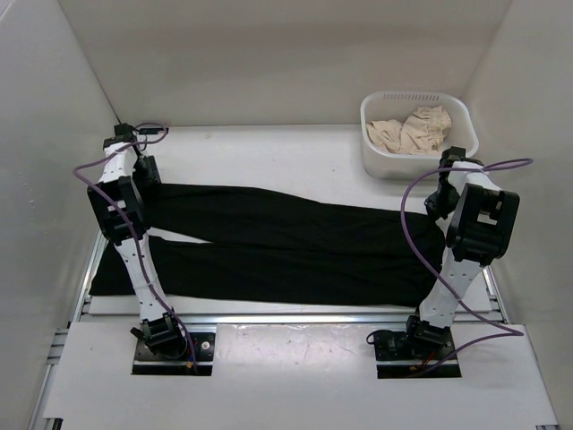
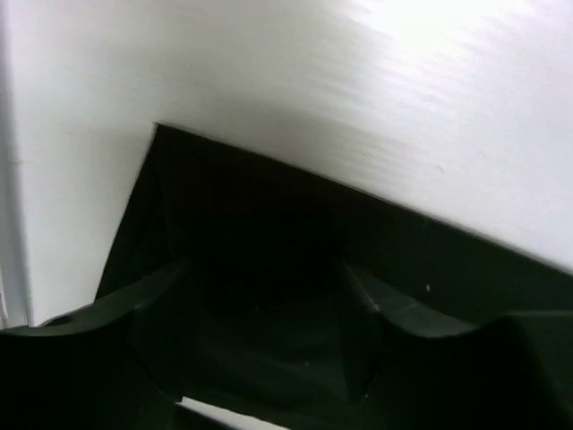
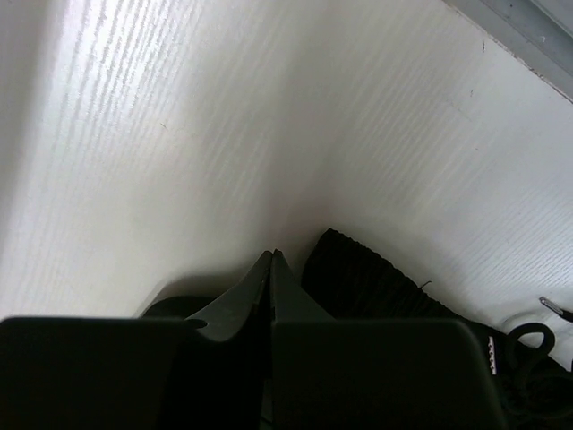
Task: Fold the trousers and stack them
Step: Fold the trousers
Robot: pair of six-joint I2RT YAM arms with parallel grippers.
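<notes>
- Top external, nearest item: we log the trousers (image 1: pixel 286 242), black, spread flat across the table (image 1: pixel 269 148), with the two long legs lying side by side from left to right.
- Left wrist: our left gripper (image 2: pixel 260 269) has its fingers apart over a black corner of the trousers, at their far left end.
- Right wrist: our right gripper (image 3: pixel 271 262) has its fingertips pressed together, with black fabric just beside them. We cannot tell whether any cloth is pinched.
- Farthest, right corner: white basket (image 1: pixel 377 159) holding a beige cloth (image 1: pixel 407 133).
</notes>
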